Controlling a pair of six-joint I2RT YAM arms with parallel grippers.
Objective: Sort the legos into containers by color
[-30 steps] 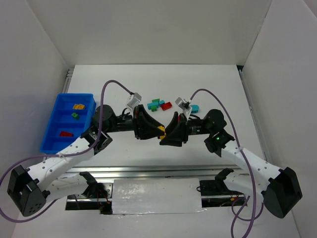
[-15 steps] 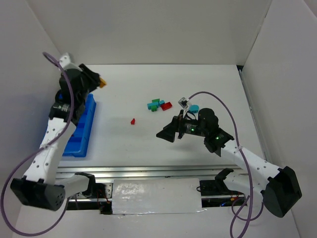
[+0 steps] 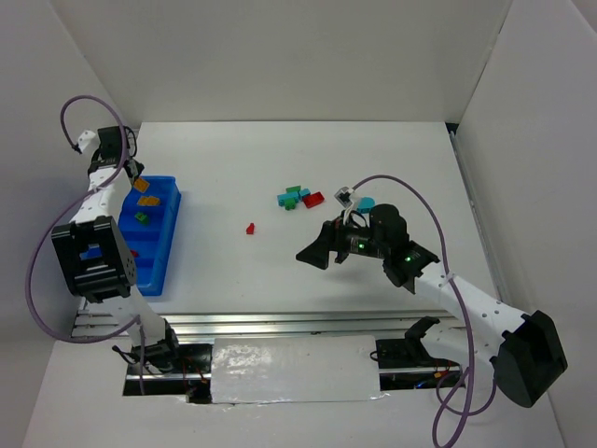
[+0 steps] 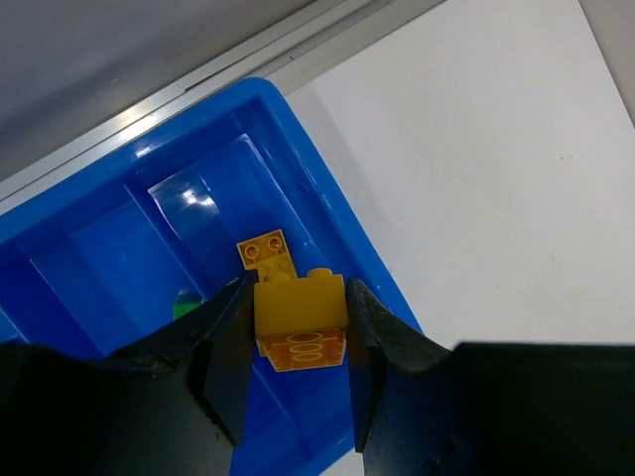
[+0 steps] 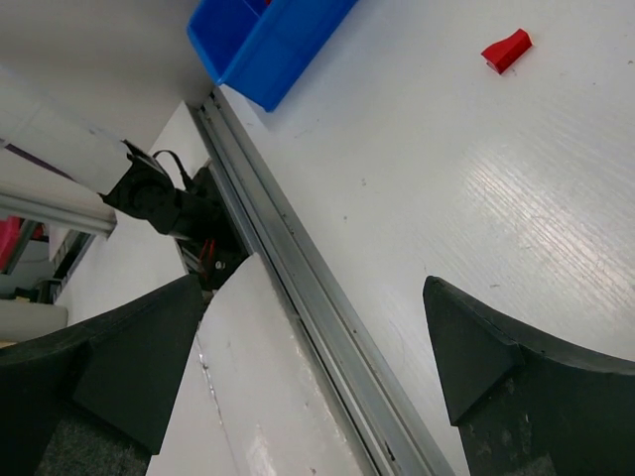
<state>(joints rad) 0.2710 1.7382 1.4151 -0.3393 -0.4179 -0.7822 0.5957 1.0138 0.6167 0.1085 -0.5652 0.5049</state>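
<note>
At the far left the left gripper (image 4: 298, 290) is clamped on a yellow brick (image 4: 301, 325), one finger (image 4: 230, 342) against each side, and it holds the brick just above the far end compartment of the blue tray (image 3: 166, 233). A second yellow brick (image 4: 265, 252) lies on that compartment's floor, studs up, and a green brick (image 3: 140, 218) lies in the next compartment toward the arms. On the white table (image 3: 392, 149), well apart from the tray, a lone red brick (image 3: 250, 228) lies by itself. Farther right, teal, green and red bricks sit bunched in a small cluster (image 3: 298, 198), and a single teal brick (image 3: 366, 203) lies just beyond it. The right gripper (image 3: 317, 254) hovers high over the table near the cluster with its fingers (image 5: 476, 357) spread wide apart and nothing between them.
</note>
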